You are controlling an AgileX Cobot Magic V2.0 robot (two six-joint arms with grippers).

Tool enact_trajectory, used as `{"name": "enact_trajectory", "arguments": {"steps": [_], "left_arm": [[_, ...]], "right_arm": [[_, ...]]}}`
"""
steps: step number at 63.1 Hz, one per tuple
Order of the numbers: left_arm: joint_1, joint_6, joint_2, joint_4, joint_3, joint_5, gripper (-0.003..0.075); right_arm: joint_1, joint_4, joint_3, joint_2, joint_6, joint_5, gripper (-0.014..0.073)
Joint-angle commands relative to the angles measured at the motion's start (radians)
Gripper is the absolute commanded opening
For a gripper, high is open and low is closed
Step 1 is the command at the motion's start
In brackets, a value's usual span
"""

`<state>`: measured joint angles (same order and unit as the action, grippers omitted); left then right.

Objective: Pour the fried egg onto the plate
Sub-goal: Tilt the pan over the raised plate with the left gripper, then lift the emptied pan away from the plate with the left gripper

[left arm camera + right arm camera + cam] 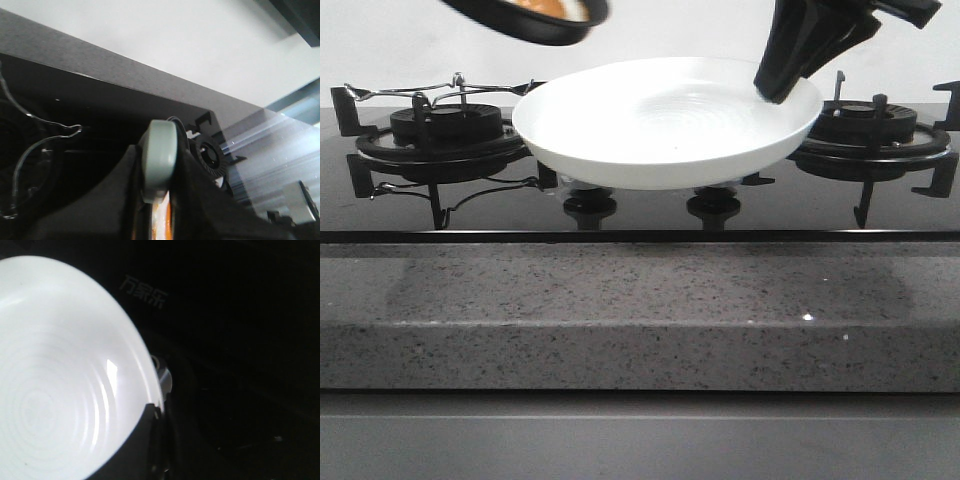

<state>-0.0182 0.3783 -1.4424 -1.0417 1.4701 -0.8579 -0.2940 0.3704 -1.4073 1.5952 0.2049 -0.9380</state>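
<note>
While pinching with the right fingers at the right-hand rim of the plate, holds that plate clear of the hob, roughly level and hollow side up, above the gap between the two burners. Looks placed so as a ready catch: wide, empty, open toward the left. From the right wrist, shows one dark finger lapping the white rim. Reads as closed on it, judging by the plate hanging in the air.

Grips with the left fingers, shut from both sides, a pale grey-green handle. Beyond it, carries the black pan high at upper left, cropped by the frame top. Seems raised there to clear the plate's rim before tipping.

Carries the fried egg inside the pan as a pale-and-orange patch, out past the left fingers, above the plate's left rim, apart from it and well away from the right fingers. Not yet poured. Probably needs a shift right over the plate's middle, then a tilt. Risks spilling onto the hob or the speckled worktop if tipped so near the edge.
</note>
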Motion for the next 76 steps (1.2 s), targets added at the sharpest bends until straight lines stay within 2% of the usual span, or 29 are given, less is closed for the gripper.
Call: {"name": "enact_trajectory", "arguments": {"steps": [1, 13, 40, 47, 58, 64, 76], "left_arm": [[0.058, 0.044, 0.066, -0.093, 0.039, 0.035, -0.0020], [0.193, 0.118, 0.097, -0.017, 0.039, 0.070, -0.0020], [0.558, 0.111, 0.192, 0.547, 0.039, 0.341, -0.0020], [0.666, 0.013, 0.194, 0.793, 0.039, 0.384, -0.0020], [0.756, -0.156, 0.194, 1.075, 0.039, 0.386, -0.0020], [0.785, -0.206, 0.194, 1.147, 0.039, 0.385, -0.0020], [0.785, -0.255, 0.194, 1.133, 0.039, 0.383, -0.0020]], "right_arm": [[0.002, 0.032, -0.023, -0.046, 0.008, 0.040, -0.0061], [0.002, 0.032, -0.023, -0.046, 0.008, 0.040, -0.0061], [0.002, 0.032, -0.023, -0.046, 0.008, 0.040, -0.0061], [0.002, 0.032, -0.023, -0.046, 0.008, 0.040, -0.0061], [0.002, 0.032, -0.023, -0.046, 0.008, 0.040, -0.0061], [0.002, 0.032, -0.023, -0.046, 0.008, 0.040, -0.0061], [0.002, 0.032, -0.023, -0.046, 0.008, 0.040, -0.0061]]}}
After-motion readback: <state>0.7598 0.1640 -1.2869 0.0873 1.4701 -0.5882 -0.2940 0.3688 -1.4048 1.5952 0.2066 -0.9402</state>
